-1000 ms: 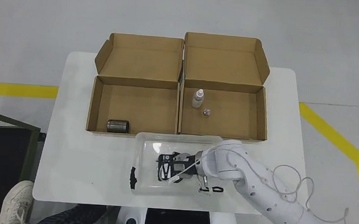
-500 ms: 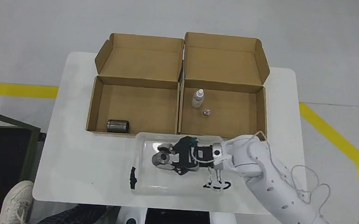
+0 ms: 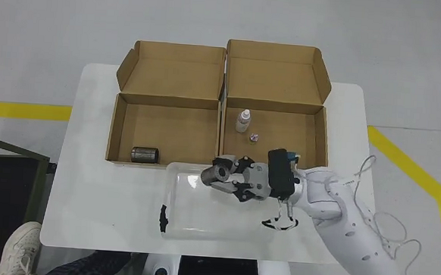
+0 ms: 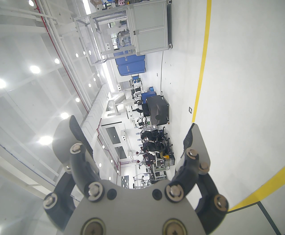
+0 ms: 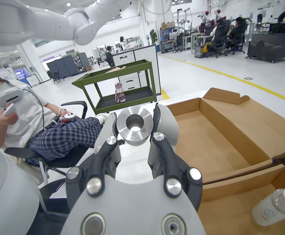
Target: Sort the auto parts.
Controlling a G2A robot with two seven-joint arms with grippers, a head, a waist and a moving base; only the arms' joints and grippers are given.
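Between the fingers (image 5: 165, 126) of the right tool (image 5: 134, 128) we find a metal ring (image 5: 134, 124), a short, thick silver bushing with a round bore. The fingers press on its opposite sides, so the jaws stand only as far apart as the ring is wide. The bore faces the wrist camera, and the ring hangs in the air, touching nothing but the tool.

From above, we place the ring over the far rim of the clear tray (image 3: 172, 203). It is just in front of the spot where the near walls of the two cardboard boxes meet.

The tray lies along the front edge of the white bench (image 3: 88, 190). A small black part (image 3: 163, 217) rests at the tray's left end, well apart from the ring.

Beyond the tray the two boxes stand open, side by side and touching, with their lids folded up at the far side. The left box (image 3: 122, 131) holds a dark cylinder (image 3: 145, 154) lying on its side in its near left corner. The right box (image 3: 320, 144) holds a white bottle (image 3: 242, 121) close to its left wall. A small pinkish piece (image 3: 255, 137) lies just beside the bottle.

The left tool (image 4: 133, 135) is spread wide with nothing between its fingers. It points away from the bench, towards the hall floor with its yellow line.
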